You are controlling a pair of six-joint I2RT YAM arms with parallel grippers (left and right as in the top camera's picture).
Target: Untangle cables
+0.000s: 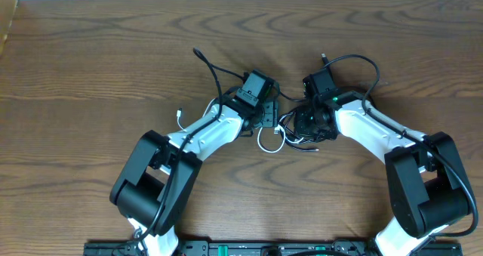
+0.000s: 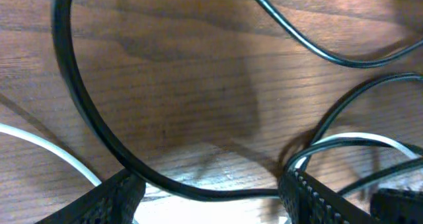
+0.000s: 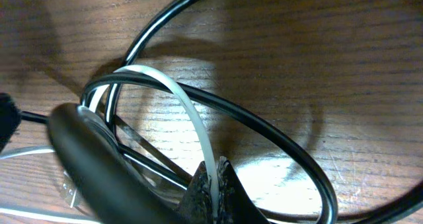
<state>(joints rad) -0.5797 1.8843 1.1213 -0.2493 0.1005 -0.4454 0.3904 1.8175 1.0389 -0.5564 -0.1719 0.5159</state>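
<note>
The black cable (image 1: 215, 78) and the white cable (image 1: 268, 145) lie tangled at the table's middle, between my two grippers. My left gripper (image 1: 268, 121) is open; in the left wrist view a black cable loop (image 2: 86, 125) passes between its fingers (image 2: 211, 207) without being pinched, and white cable (image 2: 53, 151) runs beside them. My right gripper (image 1: 306, 126) is shut on the white cable (image 3: 188, 112), which arches up out of the closed fingertips (image 3: 215, 191). Black cable loops (image 3: 264, 135) surround it.
The white cable's plug end (image 1: 179, 116) lies left of the left arm. The black cable's end (image 1: 196, 52) lies at the back. Thicker arm wires (image 1: 355, 60) arc over the right wrist. The wooden table (image 1: 90, 67) extends all round.
</note>
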